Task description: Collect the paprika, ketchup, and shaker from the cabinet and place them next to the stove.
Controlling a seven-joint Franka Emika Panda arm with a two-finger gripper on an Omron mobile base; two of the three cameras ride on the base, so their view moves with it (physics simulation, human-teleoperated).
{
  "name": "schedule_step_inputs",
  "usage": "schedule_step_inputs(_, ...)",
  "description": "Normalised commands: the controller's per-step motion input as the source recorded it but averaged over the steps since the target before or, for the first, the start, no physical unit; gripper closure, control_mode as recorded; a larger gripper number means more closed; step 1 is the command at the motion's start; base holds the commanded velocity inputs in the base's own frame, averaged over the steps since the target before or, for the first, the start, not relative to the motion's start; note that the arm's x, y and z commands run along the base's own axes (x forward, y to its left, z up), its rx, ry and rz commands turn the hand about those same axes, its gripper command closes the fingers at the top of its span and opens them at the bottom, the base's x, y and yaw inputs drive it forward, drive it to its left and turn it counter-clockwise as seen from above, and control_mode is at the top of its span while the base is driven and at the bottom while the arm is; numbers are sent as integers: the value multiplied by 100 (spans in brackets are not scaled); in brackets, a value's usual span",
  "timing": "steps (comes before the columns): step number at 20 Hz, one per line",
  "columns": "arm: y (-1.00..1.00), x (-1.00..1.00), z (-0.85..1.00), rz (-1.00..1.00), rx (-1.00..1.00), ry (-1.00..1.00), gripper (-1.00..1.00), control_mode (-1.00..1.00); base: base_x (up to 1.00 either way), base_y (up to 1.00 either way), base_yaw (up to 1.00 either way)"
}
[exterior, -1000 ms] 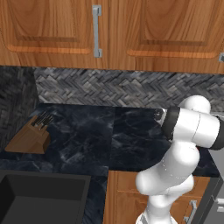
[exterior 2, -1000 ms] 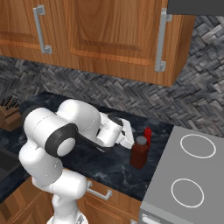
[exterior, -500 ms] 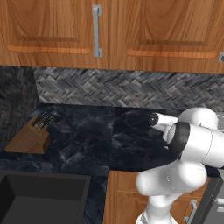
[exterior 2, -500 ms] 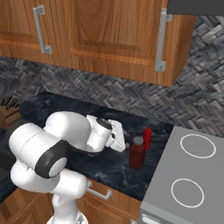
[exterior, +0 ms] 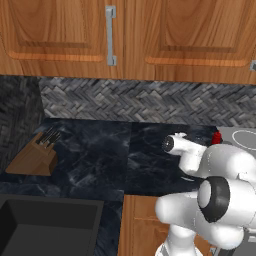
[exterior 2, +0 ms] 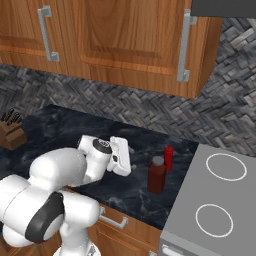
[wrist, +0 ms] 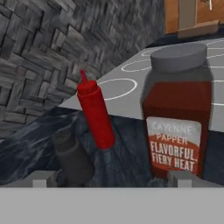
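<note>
The paprika (wrist: 177, 127), a dark red-brown jar with a pale label, stands close in front of my right fingertip. The ketchup (wrist: 94, 113), a slim red bottle, stands further back beside the stove (wrist: 131, 85). The shaker (wrist: 72, 155), a small dark cylinder, rests on the counter just inside my left fingertip (wrist: 43, 178). My gripper (wrist: 112, 180) is open, its fingers wide apart and holding nothing. In the right base view the gripper (exterior 2: 125, 159) hangs left of the paprika (exterior 2: 157, 175) and ketchup (exterior 2: 169, 158). The cabinet is above the counter.
Closed wood-door cupboards (exterior: 110, 35) hang over the dark marble counter (exterior: 100, 150). A knife block (exterior: 35, 155) stands at the counter's left and a black sink (exterior: 45, 225) lies in front of it. A herringbone tile wall (exterior 2: 125, 105) runs behind.
The hand has drawn back to the left, away from the paprika and ketchup, and the arm has folded lower in front of the counter.
</note>
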Motion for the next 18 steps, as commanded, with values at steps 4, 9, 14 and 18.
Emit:
schedule_step_inputs(4,32,-41,15,-4,-2,-10,-100,-100,0,0,0)
schedule_step_inputs(9,17,-51,23,-4,-2,-7,-100,-100,0,0,0)
schedule_step_inputs(14,14,-46,39,-3,-2,-1,-100,-100,0,0,0)
schedule_step_inputs(18,15,-51,25,-3,-3,0,-100,-100,0,0,0)
